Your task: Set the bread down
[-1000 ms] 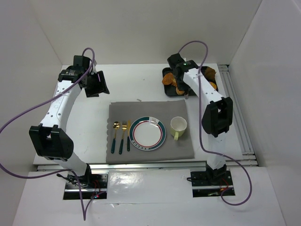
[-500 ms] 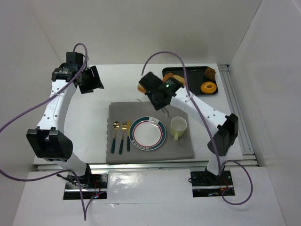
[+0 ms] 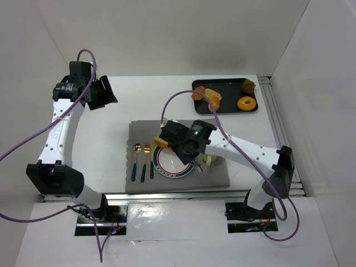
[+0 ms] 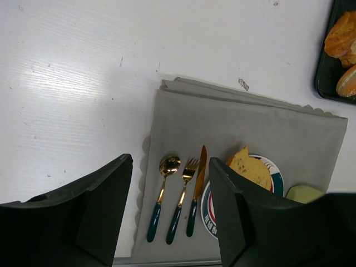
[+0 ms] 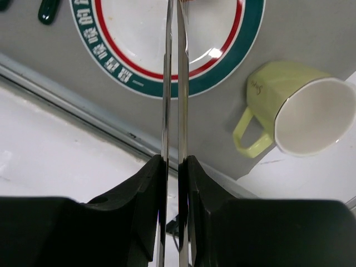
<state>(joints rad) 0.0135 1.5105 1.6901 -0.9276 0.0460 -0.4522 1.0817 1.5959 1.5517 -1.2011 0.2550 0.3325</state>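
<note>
**Bread at the plate, pinch out of sight**

You cannot see the grip itself. In the right wrist view the two fingers run up as thin blades, almost touching, and leave the frame at the top before their tips. From above, the right hand is closed narrow, and an orange edge of the bread pokes out at its left end, so it holds the slice. The left wrist view shows the slice tilted over the plate's left rim, just beside the knife. Whether it touches the plate you cannot tell.

The right arm covers the upper right part of the plate and nearly all of the cup in the top view. In the left wrist view the cup is only a pale green sliver, and the tray is cut off at the right edge. The spoon, fork and knife lie side by side on the mat, left of the plate.

Your left hand hangs wide open and holds nothing, high over the tabletop.

A second ago the right hand was down at the tray. Half a second ago it carried the bread over the mat's far edge. It has now come to the plate, and the tray shows again, a donut on its right side. The left hand has drawn back slightly toward the far left corner.
</note>
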